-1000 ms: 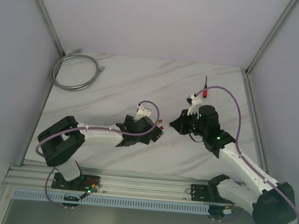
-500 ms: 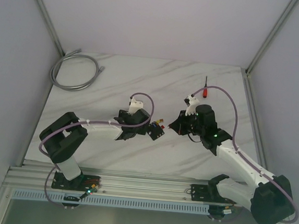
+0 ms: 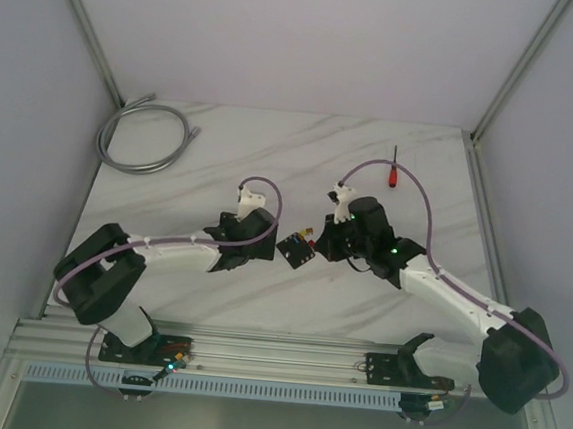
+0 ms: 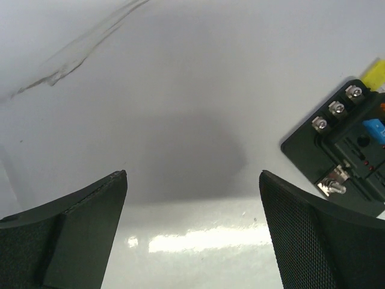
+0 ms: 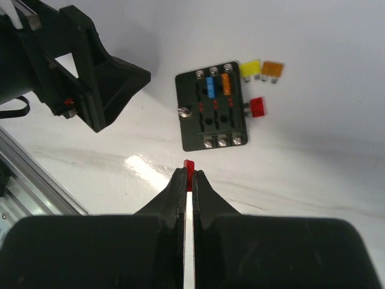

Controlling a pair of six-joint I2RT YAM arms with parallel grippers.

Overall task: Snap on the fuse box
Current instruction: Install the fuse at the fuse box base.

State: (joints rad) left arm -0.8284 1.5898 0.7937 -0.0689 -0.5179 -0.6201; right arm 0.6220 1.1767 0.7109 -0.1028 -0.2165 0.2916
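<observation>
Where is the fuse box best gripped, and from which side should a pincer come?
Probably from straight above, across its two short ends with the screw rows. The fuse box lies flat on the table, and loose fuses crowd one long side.

White marble-look tabletop (image 3: 272, 153) w/ grey veins, plain pale walls (image 3: 302, 35), alu. corner posts (image 3: 87, 31).

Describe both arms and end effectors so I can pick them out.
The left arm and right arm match: white links, black joints, a lilac cable looping to each wrist. A green light glows near the right wrist. The left end effector and right end effector each have two black wedge fingers; the left's pads are mesh-textured.
</observation>
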